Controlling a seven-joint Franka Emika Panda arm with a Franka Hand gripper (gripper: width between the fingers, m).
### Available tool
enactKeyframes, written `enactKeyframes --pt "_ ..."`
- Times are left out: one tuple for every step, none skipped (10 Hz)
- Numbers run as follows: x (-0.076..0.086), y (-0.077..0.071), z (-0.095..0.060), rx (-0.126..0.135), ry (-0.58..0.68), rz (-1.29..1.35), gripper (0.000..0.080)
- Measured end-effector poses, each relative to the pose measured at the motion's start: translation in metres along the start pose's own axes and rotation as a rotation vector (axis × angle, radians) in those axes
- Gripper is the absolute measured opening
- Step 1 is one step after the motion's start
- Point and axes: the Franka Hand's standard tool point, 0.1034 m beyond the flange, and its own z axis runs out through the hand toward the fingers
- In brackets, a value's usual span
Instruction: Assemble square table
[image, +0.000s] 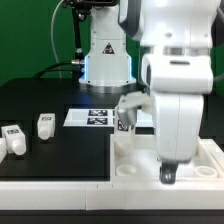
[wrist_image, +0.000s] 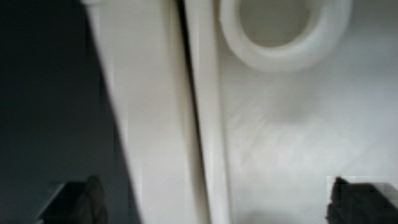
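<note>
The arm (image: 176, 92) bends low over the square table top (wrist_image: 285, 130), gripper (wrist_image: 222, 205) jaws spread wide, seemingly empty.

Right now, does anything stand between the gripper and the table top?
Nothing visible does. In the wrist view the gripper is open right over the top, with only its rim and a corner hole in sight. Three legs lie apart from it, toward the exterior view's left.

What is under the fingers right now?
The square table top: bare white surface, its raised rim and one round hole. Nothing sits between the open fingers. In the exterior view the arm covers that spot.
</note>
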Motion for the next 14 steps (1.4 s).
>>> enactKeyframes --pt "-0.003 0.002 -0.018 -0.012 -0.007 0.001 0.0638" --pt "-0.002 0.006 -0.028 -0.03 -0.005 0.062 0.0648" --pt "0.005 0.008 -0.029 -0.048 0.003 0.14 0.0648" --pt "0.002 0.007 -0.027 -0.043 0.001 0.12 0.0649" --pt "0.001 0.008 -0.027 -0.043 0.0 0.126 0.0649" --pt "-0.001 0.008 -0.027 -0.041 -0.001 0.128 0.0649" --pt "-0.018 0.005 -0.033 -0.003 -0.021 0.115 0.0649" --pt "-0.04 0.007 -0.046 0.005 -0.035 0.109 0.0649" --pt "-0.065 0.005 -0.058 0.008 -0.047 0.106 0.0649" --pt "-0.085 0.002 -0.065 0.015 -0.058 0.133 0.0649" --pt "-0.091 -0.001 -0.066 0.022 -0.062 0.161 0.0649" --pt "-0.091 -0.002 -0.065 0.024 -0.062 0.161 0.0649" --pt "-0.091 -0.002 -0.065 0.024 -0.062 0.162 0.0649" --pt "-0.091 -0.002 -0.064 0.024 -0.063 0.162 0.0649"
